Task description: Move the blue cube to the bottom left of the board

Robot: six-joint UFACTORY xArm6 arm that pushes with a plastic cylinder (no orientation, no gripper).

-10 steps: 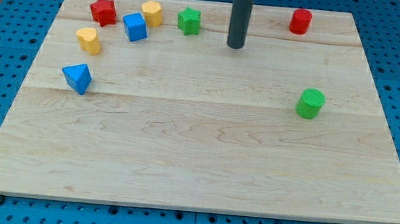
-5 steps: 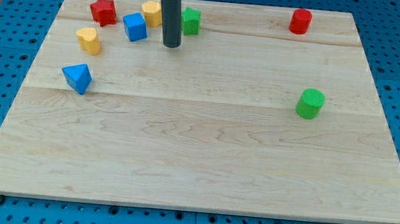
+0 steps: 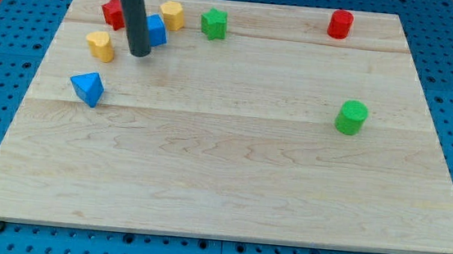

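My tip (image 3: 139,54), a bare rod end with no fingers to spread or pinch, rests on the surface (image 3: 231,168) just at the view's lower left of the blue cube (image 3: 156,30), partly hiding it, with the yellow block (image 3: 99,45) on its view's left.

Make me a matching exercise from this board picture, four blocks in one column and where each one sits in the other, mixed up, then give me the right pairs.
Column one:
1. blue cube
2. red cylinder
3. green cylinder
4. blue triangular block

Column two:
A. alone at the view's top right
B. partly behind the rod, just right of my tip
C. at the view's left, below a yellow block
D. alone at the view's right, mid-board

Pairs: 1-B, 2-A, 3-D, 4-C
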